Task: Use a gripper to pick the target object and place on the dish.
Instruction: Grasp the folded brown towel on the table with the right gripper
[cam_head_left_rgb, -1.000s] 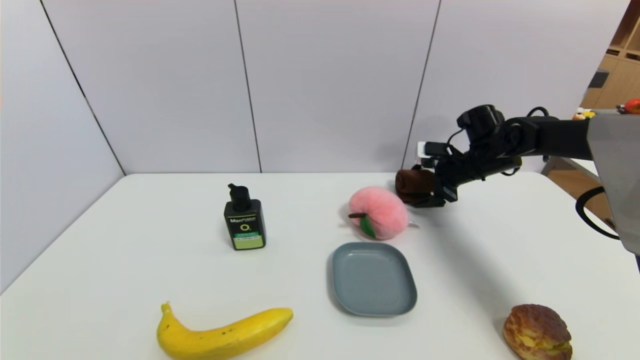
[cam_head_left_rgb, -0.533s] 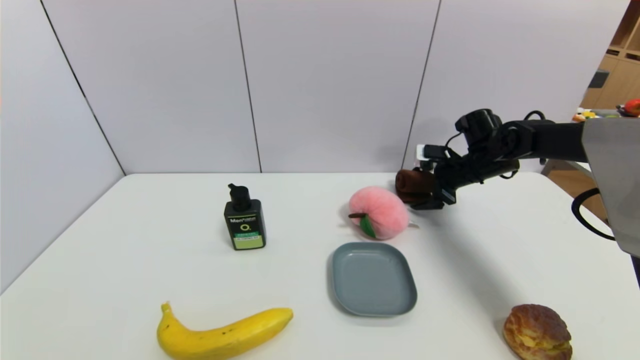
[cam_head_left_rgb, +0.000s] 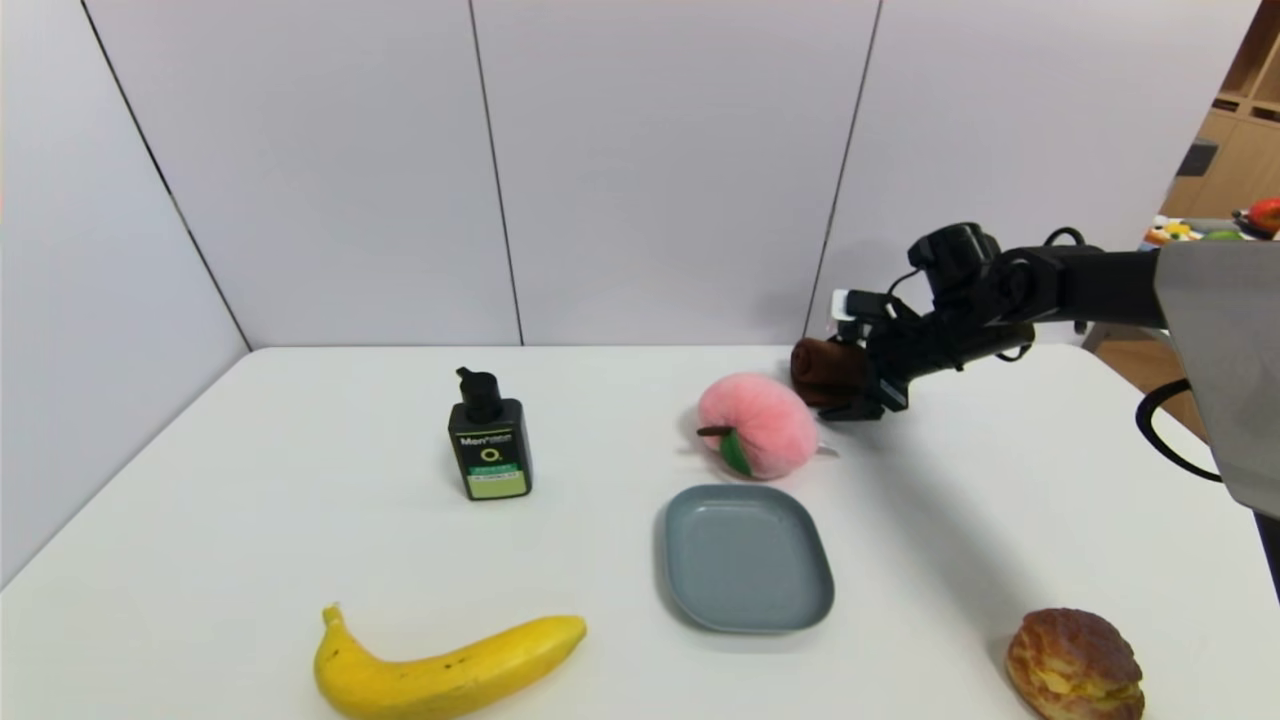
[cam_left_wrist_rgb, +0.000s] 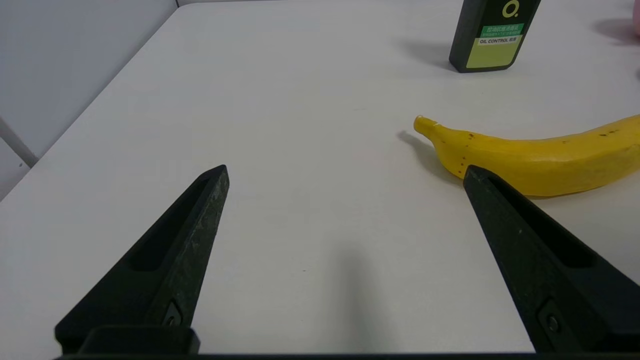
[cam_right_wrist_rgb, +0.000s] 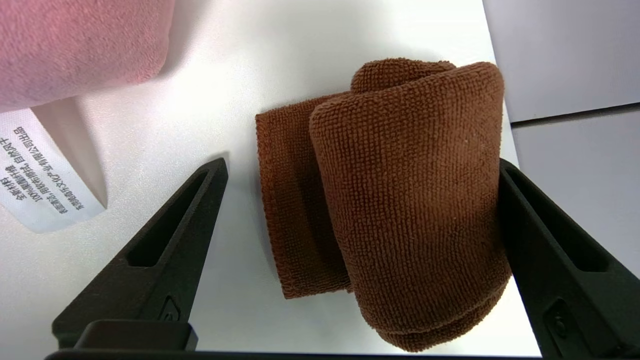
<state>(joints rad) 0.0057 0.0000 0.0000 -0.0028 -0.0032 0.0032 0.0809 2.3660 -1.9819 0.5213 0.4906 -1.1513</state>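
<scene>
The right gripper (cam_right_wrist_rgb: 360, 170) straddled the rolled brown towel (cam_right_wrist_rgb: 400, 200) (one finger touching, the other apart), jaws wide, gripping nothing; the dish (cam_head_left_rgb: 748, 558) sat nearer.

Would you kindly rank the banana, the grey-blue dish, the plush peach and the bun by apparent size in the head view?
1. Banana, the longest, though nearest the camera.
2. Grey-blue dish.
3. Plush peach and bun: these look alike, and the bun sits nearer the camera, so I would not rank them.
</scene>
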